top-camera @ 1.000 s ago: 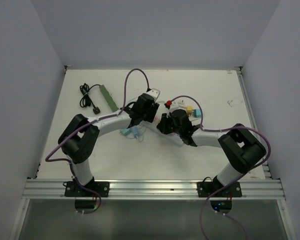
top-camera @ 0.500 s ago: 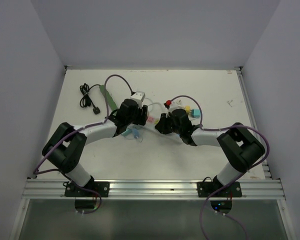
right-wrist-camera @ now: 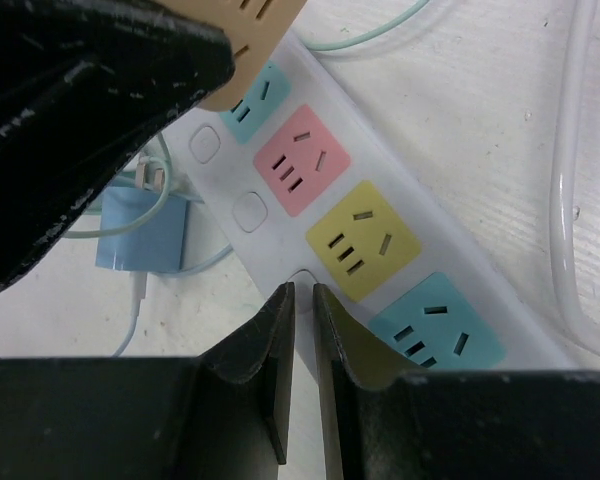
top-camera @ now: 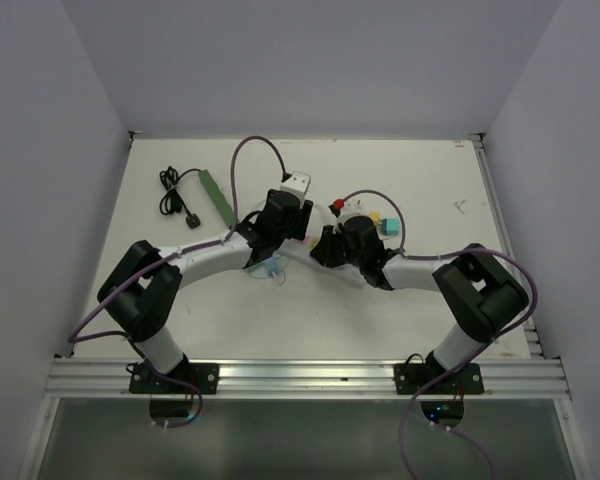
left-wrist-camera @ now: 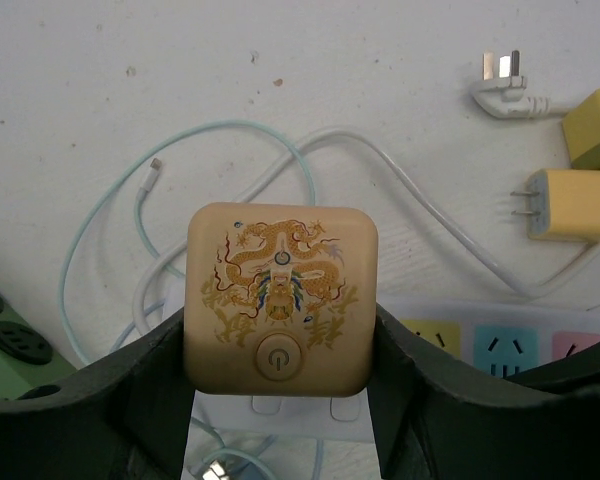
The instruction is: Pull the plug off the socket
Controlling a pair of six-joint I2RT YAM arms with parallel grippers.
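Note:
My left gripper (left-wrist-camera: pixel 280 345) is shut on the plug (left-wrist-camera: pixel 280 285), a tan square block with a gold dragon print and a round power button. The plug hangs over the socket, a white power strip (left-wrist-camera: pixel 310 412) with yellow, teal and pink outlets. Its pins are hidden, so I cannot tell whether they are in an outlet. In the right wrist view the plug's slotted underside (right-wrist-camera: pixel 250 25) shows at the top, overlapping a teal outlet. My right gripper (right-wrist-camera: pixel 303 295) is shut, with its fingertips down on the strip's (right-wrist-camera: pixel 248 212) near edge by the yellow outlet. Both grippers meet mid-table, left gripper (top-camera: pixel 283 215) and right gripper (top-camera: pixel 327 245).
A green power strip (top-camera: pixel 217 196) and a black cord (top-camera: pixel 178 198) lie at the far left. Two yellow adapters (left-wrist-camera: pixel 580 205) and a white plug (left-wrist-camera: pixel 505 85) lie beyond the white strip. A blue charger (right-wrist-camera: pixel 140 245) and pale cables (left-wrist-camera: pixel 110 200) lie beside it.
The left arm swung left and toward the near side with the plug, then came back right and farther away. The right arm held still on the strip.

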